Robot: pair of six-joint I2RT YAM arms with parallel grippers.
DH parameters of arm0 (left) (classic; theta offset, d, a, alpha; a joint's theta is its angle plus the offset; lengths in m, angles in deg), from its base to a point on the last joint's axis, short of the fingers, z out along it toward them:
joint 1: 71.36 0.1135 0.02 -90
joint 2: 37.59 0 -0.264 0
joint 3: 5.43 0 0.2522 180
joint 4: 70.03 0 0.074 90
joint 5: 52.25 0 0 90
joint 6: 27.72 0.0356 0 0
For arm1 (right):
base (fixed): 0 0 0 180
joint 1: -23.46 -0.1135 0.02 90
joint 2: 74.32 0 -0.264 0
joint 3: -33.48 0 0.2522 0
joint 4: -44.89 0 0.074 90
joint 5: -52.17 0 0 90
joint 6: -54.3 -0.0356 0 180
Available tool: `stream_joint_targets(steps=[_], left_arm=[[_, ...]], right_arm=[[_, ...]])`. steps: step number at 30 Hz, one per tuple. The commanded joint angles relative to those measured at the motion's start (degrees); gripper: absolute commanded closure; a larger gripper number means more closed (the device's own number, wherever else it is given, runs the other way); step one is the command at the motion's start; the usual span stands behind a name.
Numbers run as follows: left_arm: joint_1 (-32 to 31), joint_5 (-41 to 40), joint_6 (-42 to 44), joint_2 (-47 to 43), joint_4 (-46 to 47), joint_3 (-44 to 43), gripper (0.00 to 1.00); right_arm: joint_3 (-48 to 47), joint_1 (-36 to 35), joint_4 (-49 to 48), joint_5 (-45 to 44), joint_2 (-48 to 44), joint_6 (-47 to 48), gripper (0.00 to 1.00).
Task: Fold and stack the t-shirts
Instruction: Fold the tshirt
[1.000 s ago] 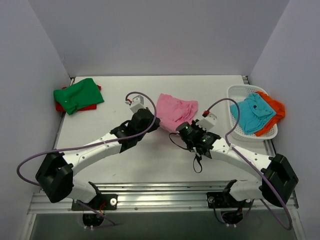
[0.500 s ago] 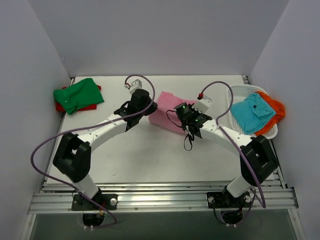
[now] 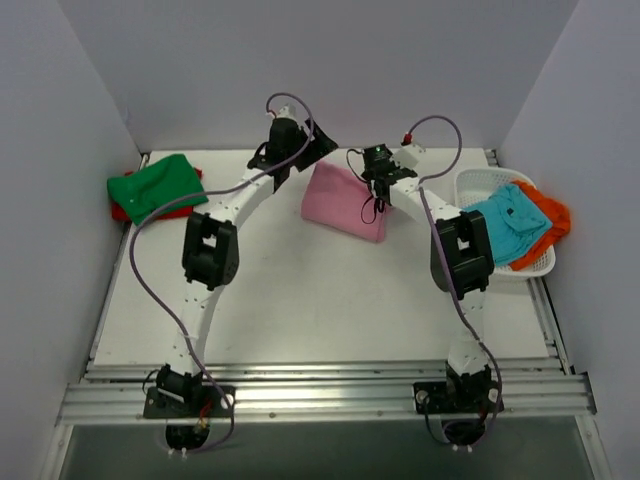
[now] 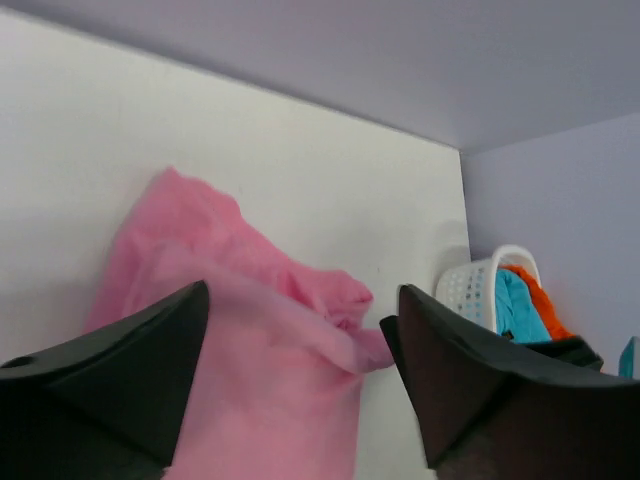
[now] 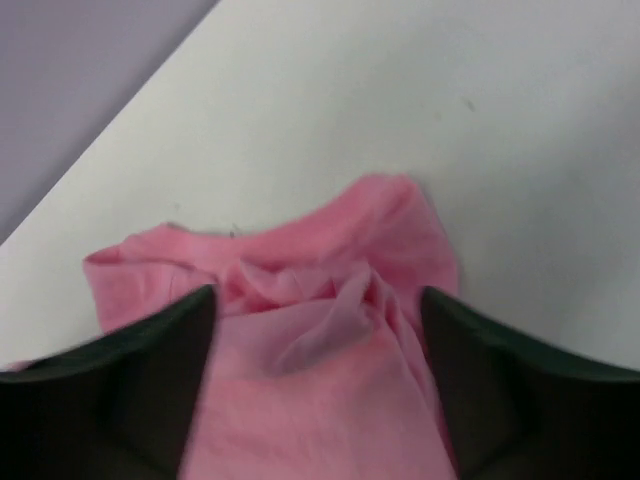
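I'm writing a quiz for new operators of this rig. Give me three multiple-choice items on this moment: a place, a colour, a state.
1. Where does the teal shirt lie? A) in the white basket B) on the bare table C) over an arm
2. What colour is the shirt lying on the red shirt? A) orange B) green C) teal
3. How do the claws stand over the pink shirt? A) shut on it B) open C) shut, empty

1 A: it lies in the basket beside the orange shirt.
2 B: the green shirt covers most of the red one.
3 B: the left claw and right claw each show fingers apart, cloth below.
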Motion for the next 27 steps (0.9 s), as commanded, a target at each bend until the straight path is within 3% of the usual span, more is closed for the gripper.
stream_joint_targets(steps=[1,3,5,7,8,10,11,14,16,19,22,27], left_arm=[[3.41,8.51,3.03,16.89,-13.17,-34.86,0.06],[4.64,16.68,-0.83,25.27,-11.30,-42.18,0.06],[6.04,19.06,-2.34,23.99,-8.05,-40.40,0.06],[6.58,18.55,-1.38,18.64,-0.19,-31.02,0.06],[7.19,17.94,-0.85,12.26,3.26,-19.65,0.06],[8.07,17.40,-1.37,6.60,12.90,-10.09,0.06],[8.77,17.49,-1.98,2.22,14.18,-3.87,0.06],[9.30,14.34,-1.02,-7.44,12.53,4.16,0.06],[9.13,9.26,-1.45,-13.44,14.96,16.27,0.06],[8.52,3.02,-9.25,-26.61,21.31,34.30,0.06],[6.85,-1.47,-14.45,-31.30,23.42,45.83,0.06],[1.40,-4.65,-21.76,-28.51,30.36,52.80,0.06]], right_arm=[[-18.09,5.34,9.47,2.97,10.91,2.57,0.05],[-23.77,6.31,14.46,1.06,13.82,1.44,0.00],[-22.23,6.05,13.19,-0.19,11.91,1.08,0.00],[-18.02,5.18,9.41,-1.50,6.73,1.17,0.00],[-13.56,4.82,8.35,-2.21,4.80,0.99,0.00],[-9.49,3.42,5.62,-4.48,-0.39,0.99,0.00],[-6.43,2.80,5.27,-5.46,-2.06,0.99,0.00],[-1.67,0.52,5.44,-8.89,-7.51,1.08,0.00],[1.06,-0.27,5.09,-9.77,-11.47,0.90,0.00],[8.35,-1.33,2.99,-9.60,-17.01,0.20,0.00],[15.47,-1.51,1.75,-9.16,-22.37,-0.76,0.00],[26.36,-1.60,0.61,-8.72,-33.00,-1.82,0.00]])
